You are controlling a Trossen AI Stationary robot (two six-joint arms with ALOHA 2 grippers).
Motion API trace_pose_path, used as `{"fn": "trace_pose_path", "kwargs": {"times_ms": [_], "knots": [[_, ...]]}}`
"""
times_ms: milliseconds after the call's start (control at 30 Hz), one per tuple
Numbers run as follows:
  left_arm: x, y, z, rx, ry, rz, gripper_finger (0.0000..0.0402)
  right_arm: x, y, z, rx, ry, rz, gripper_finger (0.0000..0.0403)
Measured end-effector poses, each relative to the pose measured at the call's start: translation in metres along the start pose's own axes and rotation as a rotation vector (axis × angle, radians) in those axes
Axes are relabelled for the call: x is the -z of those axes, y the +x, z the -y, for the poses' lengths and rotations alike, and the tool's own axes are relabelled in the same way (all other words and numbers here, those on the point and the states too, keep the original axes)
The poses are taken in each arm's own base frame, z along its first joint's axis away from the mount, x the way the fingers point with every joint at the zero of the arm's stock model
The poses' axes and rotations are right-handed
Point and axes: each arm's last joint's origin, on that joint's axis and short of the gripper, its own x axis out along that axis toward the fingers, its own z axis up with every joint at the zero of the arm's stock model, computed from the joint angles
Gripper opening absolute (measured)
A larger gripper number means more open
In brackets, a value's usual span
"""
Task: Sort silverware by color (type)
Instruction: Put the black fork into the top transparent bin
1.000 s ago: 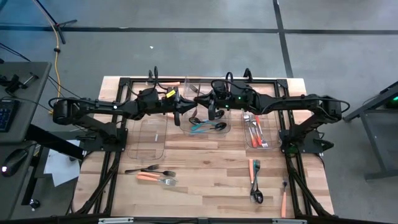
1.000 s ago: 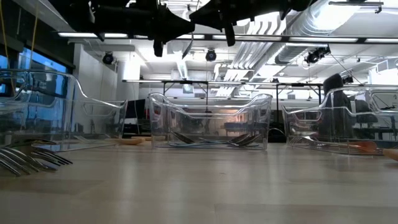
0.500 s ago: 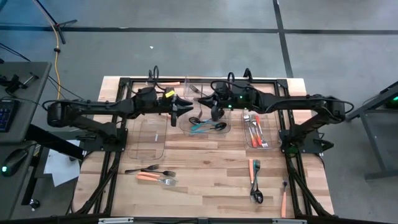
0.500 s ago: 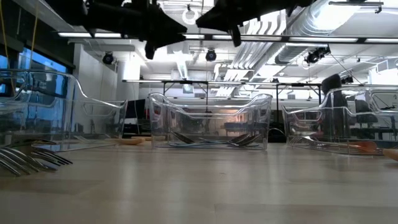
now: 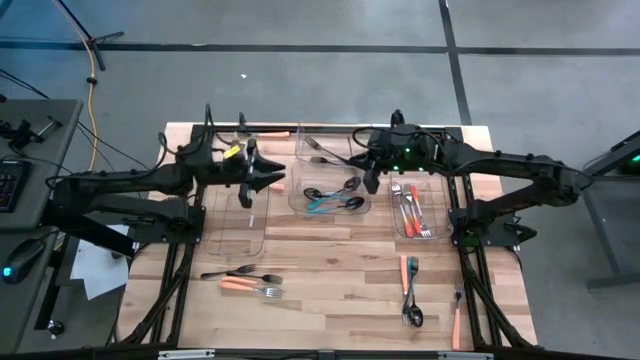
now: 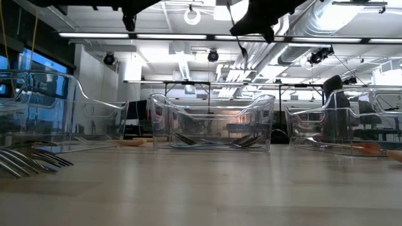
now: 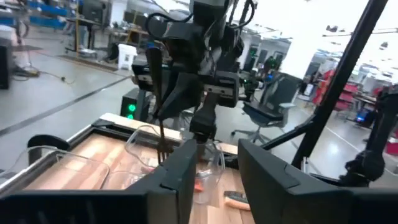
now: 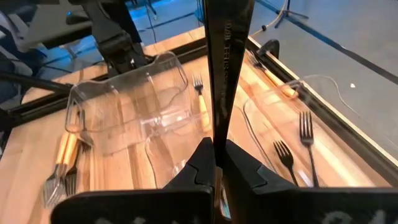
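Pulling apart now — your left gripper [image 5: 262, 182], jaws parted and empty, has swung over the left bin [image 5: 243, 220]; your right gripper [image 5: 372, 178], shut, retreats from the middle bin [image 5: 330, 205].

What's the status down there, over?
Left gripper open, empty, over left bin. Right gripper shut on thin black utensil, by middle bin. Loose silverware lies at table front. No obstruction seen.
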Motion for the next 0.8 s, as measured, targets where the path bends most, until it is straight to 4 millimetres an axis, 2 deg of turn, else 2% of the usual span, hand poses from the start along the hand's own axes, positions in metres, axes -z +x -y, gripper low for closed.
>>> {"fn": "trace_pose_path", "kwargs": {"times_ms": [267, 800], "knots": [[0.015, -0.007, 0.011, -0.003, 0.000, 0.086, 0.0008, 0.001, -0.008, -0.001, -0.006, -0.002, -0.020, 0.0001], [0.017, -0.008, 0.012, -0.029, -0.002, 0.101, 0.0001, 0.002, -0.008, -0.001, -0.007, -0.005, -0.032, 0.0000]]}}
